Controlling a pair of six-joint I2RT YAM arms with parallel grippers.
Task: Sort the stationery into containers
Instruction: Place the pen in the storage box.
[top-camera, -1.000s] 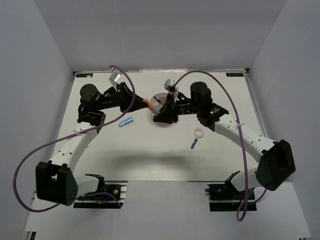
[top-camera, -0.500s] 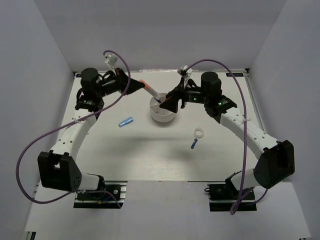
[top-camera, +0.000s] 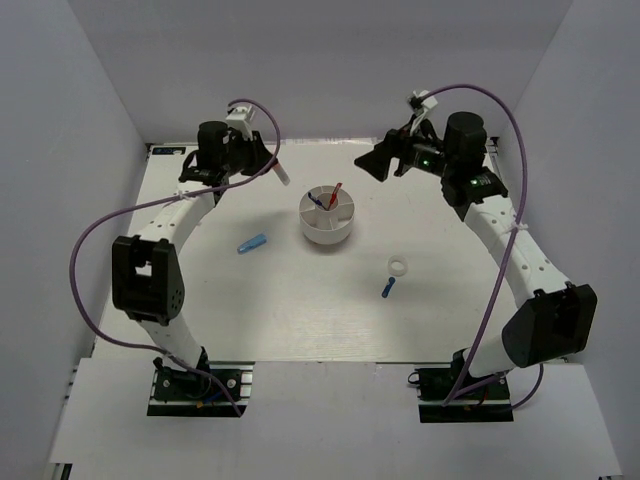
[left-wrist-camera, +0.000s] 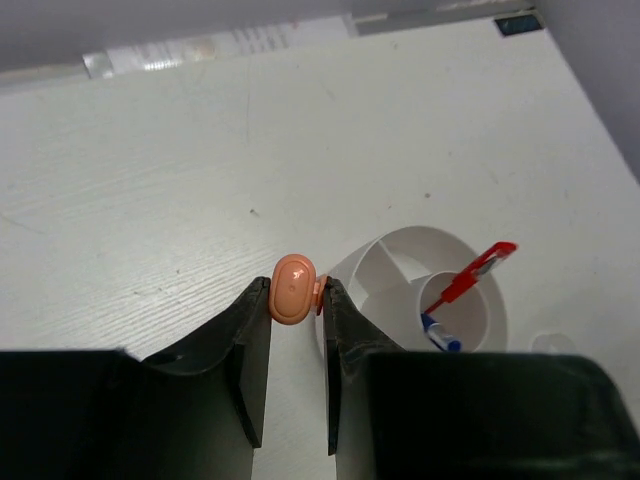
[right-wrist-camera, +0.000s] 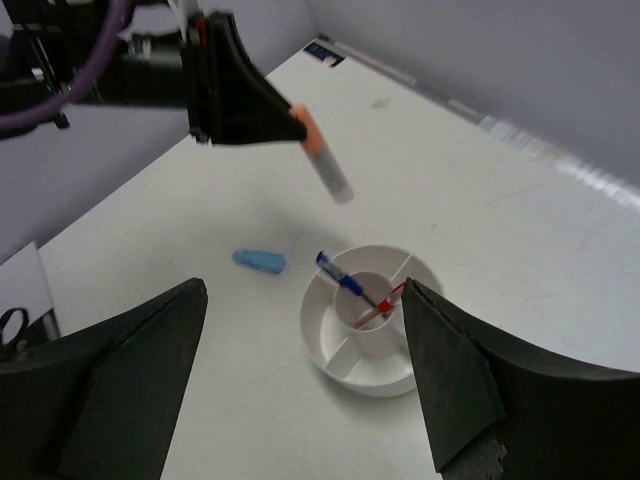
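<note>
Left gripper (top-camera: 268, 165) is clamped narrowly on the orange-white piece (right-wrist-camera: 326, 168) by its orange end. The wrist view shows that rounded orange cap end-on, pinched between the two dark fingers (left-wrist-camera: 255, 345). The piece hangs in the air, tilted, with its white end pointing down and toward the tub (top-camera: 328, 235). From above, it sits off the tub's far-left side and is not touching it.

The tub is round and white, with a round middle compartment and dividing walls running out to the rim. Both pens stand in that middle compartment. The red pen (top-camera: 335, 193) leans toward the far right and the blue pen (top-camera: 316, 201) toward the left, and their lower ends meet inside.

Right gripper (top-camera: 366, 163) is raised off the tub's far-right side with its jaws spread wide and nothing between them. Its wrist camera looks down past both fingers onto the tub and the held piece.

Three pieces lie loose on the white table (top-camera: 200, 300). The light-blue capsule (top-camera: 251, 243) is on its side to the left of the tub, near it but apart. The white ring (top-camera: 399, 266) lies flat to the tub's near right. The dark-blue capsule (top-camera: 387, 289) is just nearer the arms than the ring, close to it but not touching.

Both arms reach in from the near edge, one on each side of the tub, each trailing a purple cable (top-camera: 95, 240).
</note>
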